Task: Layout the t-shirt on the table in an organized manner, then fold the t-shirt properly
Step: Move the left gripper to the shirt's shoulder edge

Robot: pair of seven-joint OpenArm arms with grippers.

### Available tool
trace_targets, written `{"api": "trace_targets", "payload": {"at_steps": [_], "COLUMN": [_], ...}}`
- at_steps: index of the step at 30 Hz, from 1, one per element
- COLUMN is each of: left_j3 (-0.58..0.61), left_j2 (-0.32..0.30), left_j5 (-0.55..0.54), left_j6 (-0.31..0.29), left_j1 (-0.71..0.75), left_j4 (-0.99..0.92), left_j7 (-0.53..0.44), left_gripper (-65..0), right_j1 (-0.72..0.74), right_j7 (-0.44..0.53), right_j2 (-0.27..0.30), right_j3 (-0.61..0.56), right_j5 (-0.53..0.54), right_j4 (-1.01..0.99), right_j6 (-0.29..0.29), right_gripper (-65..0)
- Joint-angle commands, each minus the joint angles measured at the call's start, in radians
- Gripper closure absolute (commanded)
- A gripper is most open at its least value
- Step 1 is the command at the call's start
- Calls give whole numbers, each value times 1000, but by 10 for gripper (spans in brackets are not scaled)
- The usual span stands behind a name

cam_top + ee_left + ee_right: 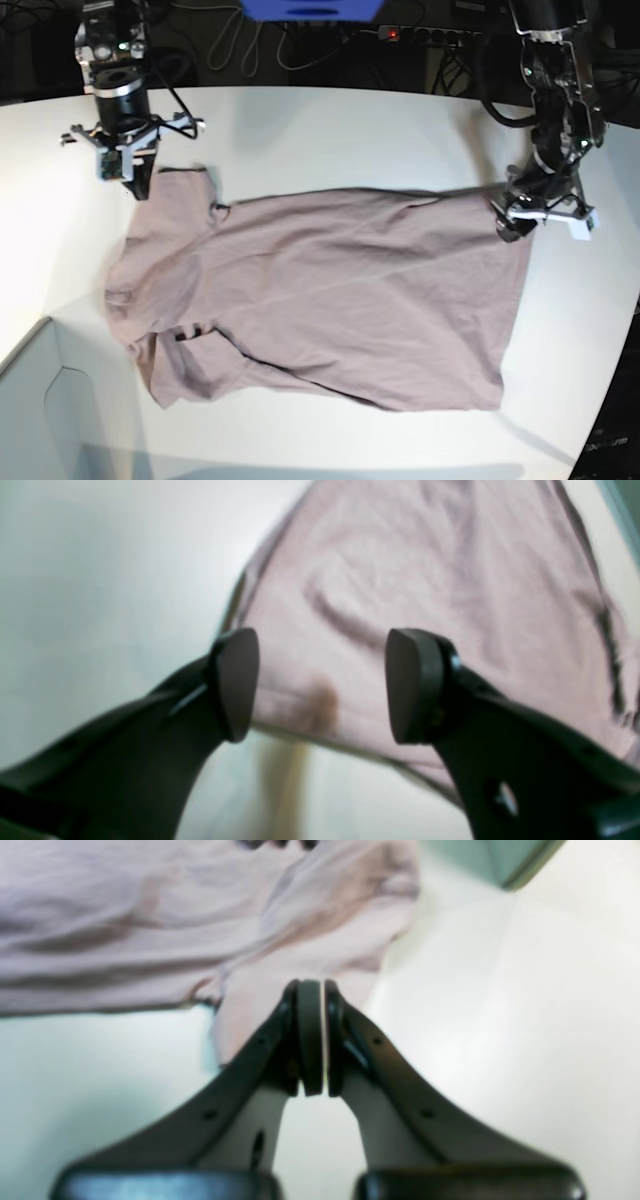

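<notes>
The mauve t-shirt (330, 300) lies spread out on the white table (330, 130), collar end at the left and hem at the right. My left gripper (512, 226) hovers at the far hem corner. In the left wrist view it (322, 685) stands open, with the t-shirt (425, 555) and its hem edge showing between the fingers. My right gripper (137, 186) is at the far sleeve's tip. Its pads (310, 1035) are pressed together over a flap of the t-shirt (125, 915), and I see no cloth between them.
A pale grey box corner (40, 400) juts in at the table's front left and shows again in the right wrist view (505, 865). Cables and a power strip (420, 35) lie beyond the far edge. The table's curved edge (600, 400) runs down the right.
</notes>
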Motion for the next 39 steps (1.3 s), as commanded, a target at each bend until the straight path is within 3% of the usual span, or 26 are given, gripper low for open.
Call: {"api": "trace_targets", "payload": {"at_steps": [1,24,35,39], "left_j3": [0,-43,-43,-43], "left_j2": [-11,-14,3,3], "left_j5": [-7,-6,-6,-6], "left_j6": [-3,5,0,0], "left_j1": [-8,11,-17,-23], "left_j4": [8,-12,-76,-96], "left_j7": [-17,-11,-14,-9], "left_gripper": [-390,-382,-176,0], "right_j1": [-4,-10,-11,-11], "right_j7": [32,32,31,31], "right_j2": [5,3,3,3], "right_j3": [6,6,7,10], "right_j5": [-3,-3,-3,-3], "right_j4": [18,16,16,16], "right_j6": [-2,-2,-2,-2], "right_gripper": [0,0,0,0]}}
